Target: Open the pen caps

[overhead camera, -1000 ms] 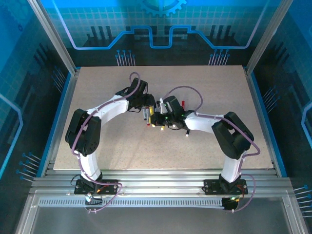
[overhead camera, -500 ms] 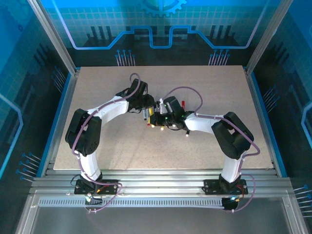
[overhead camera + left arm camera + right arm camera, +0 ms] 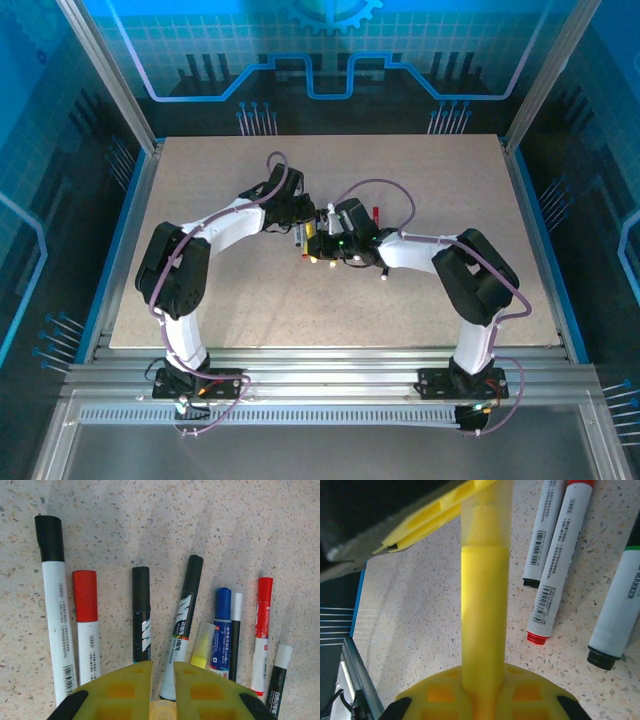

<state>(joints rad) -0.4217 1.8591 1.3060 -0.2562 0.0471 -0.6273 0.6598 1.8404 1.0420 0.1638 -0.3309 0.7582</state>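
Right gripper (image 3: 482,692) clamped on the opaque yellow plastic highlighter barrel (image 3: 484,620); left gripper (image 3: 162,672) pinched narrow on that highlighter's translucent yellow cap (image 3: 486,515), at the barrel's far end. Step in hand: pulling the cap off. Best as a straight pull along the barrel axis, right arm steady, no sideways bend or the cap may slip from the pads (image 3: 125,690). Below the highlighter a row of capped plastic markers (image 3: 141,615) lies on the speckled beige tabletop (image 3: 150,515), black, red and blue caps (image 3: 85,595) on. Around the highlighter, well apart, aluminium-framed enclosure (image 3: 130,100) with blue patterned panels
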